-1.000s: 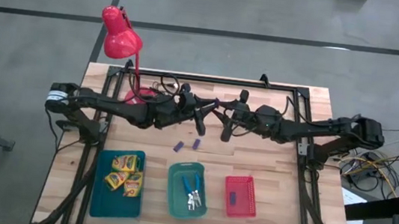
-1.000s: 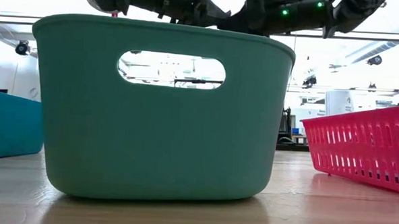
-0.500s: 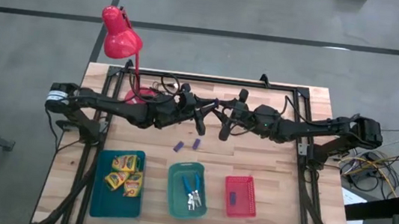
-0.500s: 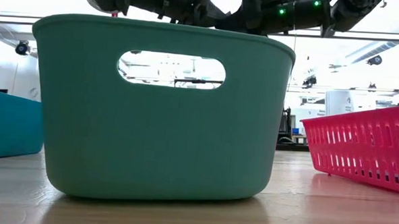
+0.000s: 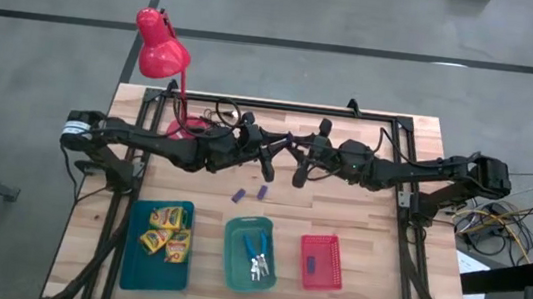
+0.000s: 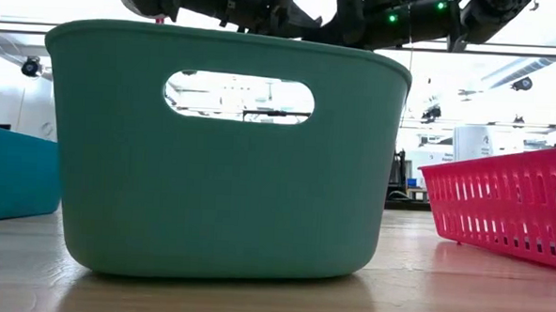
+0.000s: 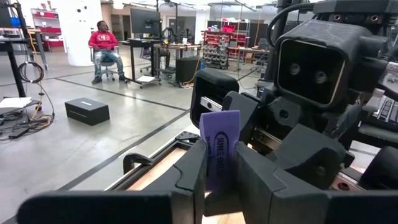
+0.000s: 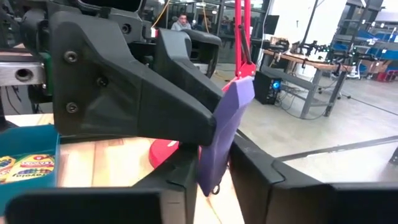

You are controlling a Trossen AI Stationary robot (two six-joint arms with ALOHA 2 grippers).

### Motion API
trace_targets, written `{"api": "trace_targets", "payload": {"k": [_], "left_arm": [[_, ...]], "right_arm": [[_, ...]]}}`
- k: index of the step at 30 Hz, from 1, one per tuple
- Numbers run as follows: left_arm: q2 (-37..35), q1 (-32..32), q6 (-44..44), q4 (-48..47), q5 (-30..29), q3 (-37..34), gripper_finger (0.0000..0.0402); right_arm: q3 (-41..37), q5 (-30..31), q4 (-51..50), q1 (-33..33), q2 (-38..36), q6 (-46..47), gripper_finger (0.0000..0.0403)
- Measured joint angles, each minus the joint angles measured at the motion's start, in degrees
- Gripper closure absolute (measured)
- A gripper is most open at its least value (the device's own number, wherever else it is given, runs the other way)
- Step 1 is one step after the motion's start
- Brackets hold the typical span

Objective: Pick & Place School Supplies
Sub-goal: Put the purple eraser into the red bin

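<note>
Midair, one purple block (image 7: 220, 147) between both arms' jaws, left gripper (image 7: 219, 167) and right gripper (image 8: 212, 163) clamped on it.

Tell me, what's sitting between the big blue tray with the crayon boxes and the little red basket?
The green plastic bin stands between the teal tray and the red mesh basket; the high view shows blue-handled pliers lying inside it.

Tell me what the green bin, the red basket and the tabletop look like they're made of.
The green bin looks like moulded plastic, matte: smooth one-piece walls with a cut-out handle slot. The red basket also looks plastic, slightly glossy, its wall a regular grid of small openings. The tabletop appears to be light wood planks, with visible grain and seams and a faint sheen, possibly sealed.
</note>
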Motion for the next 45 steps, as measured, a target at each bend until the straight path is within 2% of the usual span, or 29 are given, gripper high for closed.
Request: {"api": "trace_targets", "payload": {"k": [9, 26, 40, 45], "left_arm": [[0.0, 0.0, 0.0, 0.04, -0.01, 0.0, 0.0328], [0.0, -0.04, -1.97, 0.11, 0.74, 0.04, 0.0326], [-0.11, -0.04, -3.19, -1.0, 4.04, 0.35, 0.0242], [-0.37, -0.07, -3.21, -1.17, 4.24, 0.37, 0.0227]], "right_arm": [[0.0, 0.14, -0.02, -0.02, 0.0, 0.02, 0.0384], [0.0, 0.82, 0.0, 0.02, -0.02, 0.02, 0.038], [0.0, 0.79, -0.13, 0.02, -0.04, 0.0, 0.038], [0.0, 0.79, -0.1, 0.02, -0.04, 0.0, 0.038]]}}
